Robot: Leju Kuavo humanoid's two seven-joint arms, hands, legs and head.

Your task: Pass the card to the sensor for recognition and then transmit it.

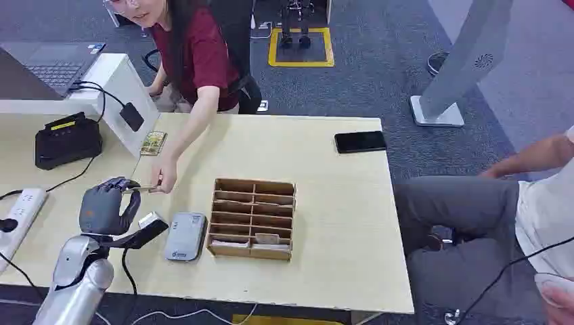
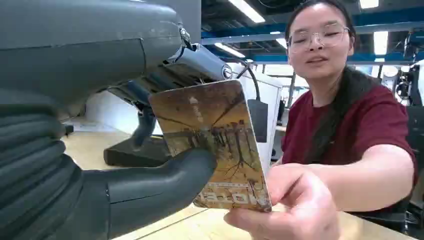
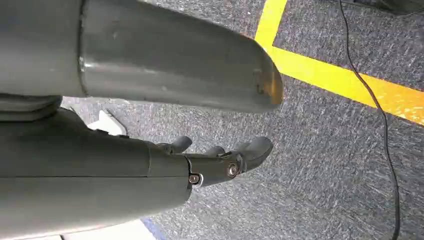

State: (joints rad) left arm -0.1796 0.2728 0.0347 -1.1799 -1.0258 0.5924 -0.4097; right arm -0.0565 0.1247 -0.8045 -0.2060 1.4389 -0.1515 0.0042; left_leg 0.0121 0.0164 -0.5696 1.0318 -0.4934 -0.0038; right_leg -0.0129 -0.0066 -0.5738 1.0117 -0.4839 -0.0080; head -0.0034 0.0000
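Note:
My left hand [image 1: 108, 203] hovers over the table's left side and pinches a card [image 1: 139, 189] between thumb and fingers. The left wrist view shows the card [image 2: 215, 140] close up, printed with brown trees, with my thumb [image 2: 165, 185] pressed on its face. A person in a red shirt reaches across, and their hand [image 1: 164, 177] grips the card's far end [image 2: 285, 210]. A grey sensor [image 1: 185, 235] lies flat on the table just right of my left hand. My right hand [image 3: 220, 160] hangs over grey carpet with its fingers apart and nothing in them.
A wooden compartment box [image 1: 252, 218] sits mid-table beside the sensor. A second card [image 1: 153, 142], a black device [image 1: 66, 139] and a power strip [image 1: 20, 213] lie to the left. A black phone [image 1: 359, 141] is at the far right edge. Another seated person [image 1: 474, 217] is on the right.

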